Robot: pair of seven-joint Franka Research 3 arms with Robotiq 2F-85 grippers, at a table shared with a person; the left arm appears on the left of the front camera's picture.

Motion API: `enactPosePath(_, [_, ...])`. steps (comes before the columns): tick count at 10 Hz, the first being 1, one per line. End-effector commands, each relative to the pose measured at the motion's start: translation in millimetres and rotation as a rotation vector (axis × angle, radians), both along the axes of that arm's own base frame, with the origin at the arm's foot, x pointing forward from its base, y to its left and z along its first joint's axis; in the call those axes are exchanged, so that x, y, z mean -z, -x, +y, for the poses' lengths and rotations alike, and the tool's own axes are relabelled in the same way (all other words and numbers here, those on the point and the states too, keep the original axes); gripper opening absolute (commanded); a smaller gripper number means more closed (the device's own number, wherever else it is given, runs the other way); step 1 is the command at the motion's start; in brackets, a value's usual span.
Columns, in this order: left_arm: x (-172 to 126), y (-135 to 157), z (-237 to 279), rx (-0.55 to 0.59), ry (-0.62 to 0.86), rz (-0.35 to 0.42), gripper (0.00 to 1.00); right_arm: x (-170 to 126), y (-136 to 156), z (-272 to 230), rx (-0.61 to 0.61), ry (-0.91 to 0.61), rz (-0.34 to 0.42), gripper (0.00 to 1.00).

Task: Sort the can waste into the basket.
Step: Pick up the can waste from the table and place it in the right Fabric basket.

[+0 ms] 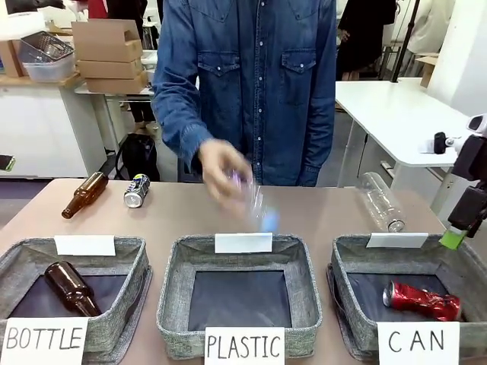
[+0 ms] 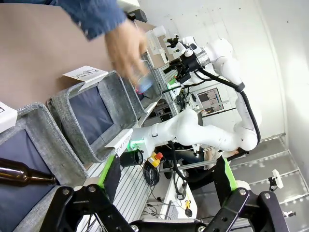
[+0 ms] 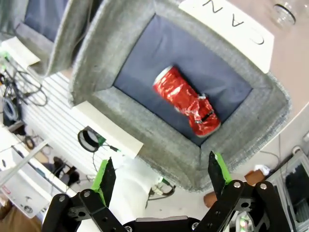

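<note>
Sorting cans, half done: red can [image 1: 422, 299] in the CAN basket [image 1: 344, 266]; black-and-silver can [image 1: 137, 190] on the table [image 1: 175, 222], far left, beside a brown bottle [image 1: 84, 195]. Right gripper [image 3: 161, 166] over basket, left gripper [image 2: 169, 169]: jaws spread wide, empty. Next, likely: fetch second can.

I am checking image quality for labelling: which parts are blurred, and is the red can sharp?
Front view: the person's hand and the clear item it holds are motion-blurred. Left wrist view: the same smear. Right wrist view: the red can is sharp, with small glints.
</note>
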State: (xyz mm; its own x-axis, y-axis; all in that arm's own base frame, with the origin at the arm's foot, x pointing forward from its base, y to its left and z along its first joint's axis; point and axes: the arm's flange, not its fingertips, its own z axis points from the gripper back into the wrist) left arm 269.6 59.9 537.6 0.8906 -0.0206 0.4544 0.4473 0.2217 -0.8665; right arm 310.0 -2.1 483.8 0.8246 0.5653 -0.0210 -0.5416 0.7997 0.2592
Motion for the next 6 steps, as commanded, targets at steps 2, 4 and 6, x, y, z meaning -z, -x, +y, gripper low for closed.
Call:
enactPosePath(2, [-1,2,0,0.007,0.011,-0.005,1.0,-7,-7,-5,0.032,-0.082,-0.026,1.0])
enactPosePath(4, [-1,2,0,0.007,0.011,-0.005,1.0,-42,-16,-27,0.314,-0.764,0.099,1.0])
enactPosePath(6, [-1,2,0,0.007,0.011,-0.005,1.0,-58,-37,-50,0.79,-1.328,0.473,1.0])
